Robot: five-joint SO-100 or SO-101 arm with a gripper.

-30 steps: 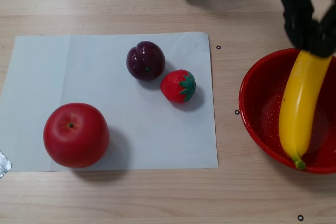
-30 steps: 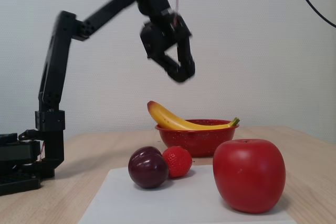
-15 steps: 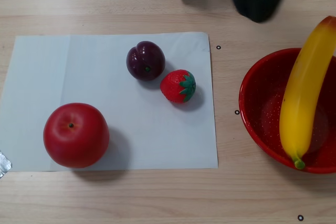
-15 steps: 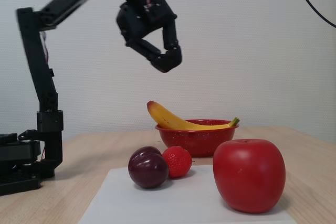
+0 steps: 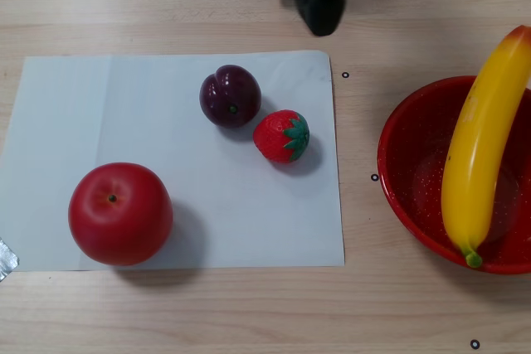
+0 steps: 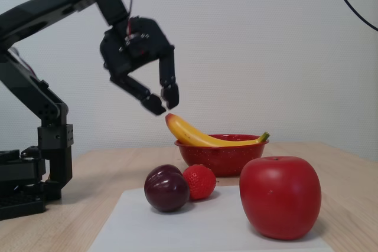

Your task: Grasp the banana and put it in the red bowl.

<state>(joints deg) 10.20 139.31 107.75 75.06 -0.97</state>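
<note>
Overall, the pale wooden bench (image 5: pixel 415 304) carries a flat white rectangular paper sheet (image 5: pixel 124 113), which in the other view fills the left and middle of the surface. Next in size is the black jointed robot arm (image 6: pixel 35 45), standing at the left edge of the bench in the fixed view. Its black two-finger gripper (image 6: pixel 163 100) hangs in the air with the fingers apart and nothing between them, just beyond the sheet's far right corner.

Against the right edge in the other view sits the large round glossy red enamel bowl (image 5: pixel 406 163), off the paper. The long curved glossy yellow plastic banana (image 5: pixel 477 147) lies across this bowl, its green stem at the near rim and its orange-red tip jutting out over the far rim.

On the sheet's near left corner stands a round shiny red plastic apple (image 5: pixel 120 213). Toward the sheet's far right corner rests a dark purple plastic plum (image 5: pixel 230 96), and just beside it, nearer the bowl, a small red plastic strawberry with a green leafy cap (image 5: pixel 280 136).
</note>
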